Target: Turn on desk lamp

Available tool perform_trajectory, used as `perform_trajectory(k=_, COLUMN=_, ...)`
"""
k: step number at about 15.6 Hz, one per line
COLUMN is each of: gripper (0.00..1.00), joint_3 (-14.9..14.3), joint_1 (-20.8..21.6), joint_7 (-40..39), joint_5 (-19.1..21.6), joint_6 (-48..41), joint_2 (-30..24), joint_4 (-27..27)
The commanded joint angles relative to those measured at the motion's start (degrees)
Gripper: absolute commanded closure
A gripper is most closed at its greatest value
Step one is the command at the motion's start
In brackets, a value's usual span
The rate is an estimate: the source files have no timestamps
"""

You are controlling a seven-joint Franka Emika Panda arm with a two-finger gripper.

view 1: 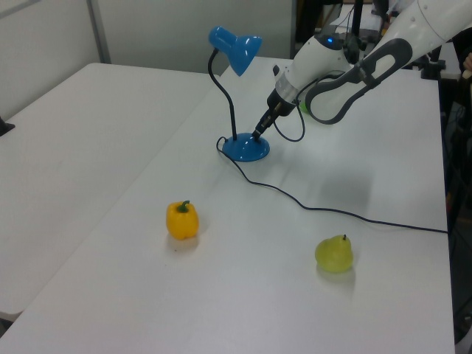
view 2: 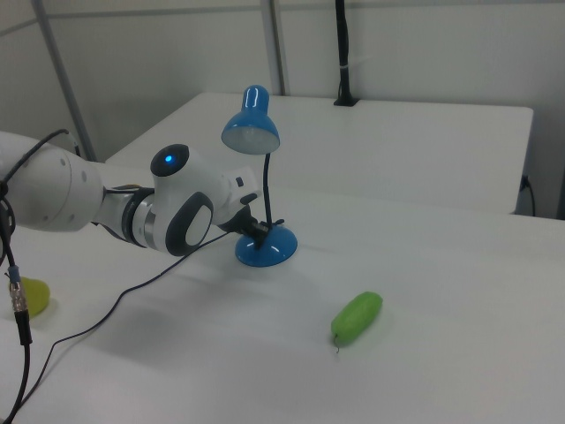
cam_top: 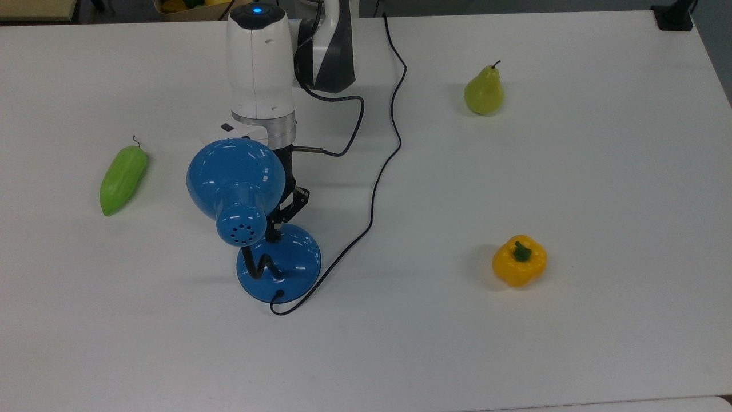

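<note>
The desk lamp stands mid-table, with a glossy blue cone shade, a bent black gooseneck and a round blue base. Its black cord runs away to the table's far edge. My gripper comes down from behind the shade, shut, with its tip touching the far side of the base. In the left view the gripper is a narrow dark point on the base, below the shade. In the right view the gripper meets the base. No glow shows in the shade.
A long green vegetable lies at the top view's left. A green pear stands at the far right and a yellow bell pepper at the near right. The white table spreads wide around them.
</note>
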Motion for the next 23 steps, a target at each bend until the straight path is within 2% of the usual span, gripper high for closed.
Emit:
perform_trajectory(k=1, gripper=1.00, joint_3=-0.7, joint_1=1.2, joint_7=-0.2, joint_5=-0.9, joint_6=-1.3, joint_2=2.9, joint_4=-0.6)
perform_trajectory(k=16, gripper=1.00, joint_3=-0.7, joint_1=1.1, joint_7=-0.1, joint_5=-2.3, joint_6=0.1, joint_2=3.9, joint_4=-1.3)
perform_trajectory(k=18, gripper=1.00, joint_3=-0.7, joint_1=1.0, joint_7=0.3, joint_5=-2.3, joint_6=-0.3, joint_2=1.7, joint_4=-2.0)
perform_trajectory(k=21, gripper=1.00, joint_3=-0.6, joint_1=1.1, joint_7=0.4, joint_5=-2.2, joint_6=-3.0, joint_2=-5.5, joint_4=-5.6)
perform_trajectory(k=23, gripper=1.00, joint_3=-0.5, joint_1=1.2, joint_7=0.5, joint_5=-2.2, joint_6=-11.5, joint_2=-9.4, joint_4=-5.9)
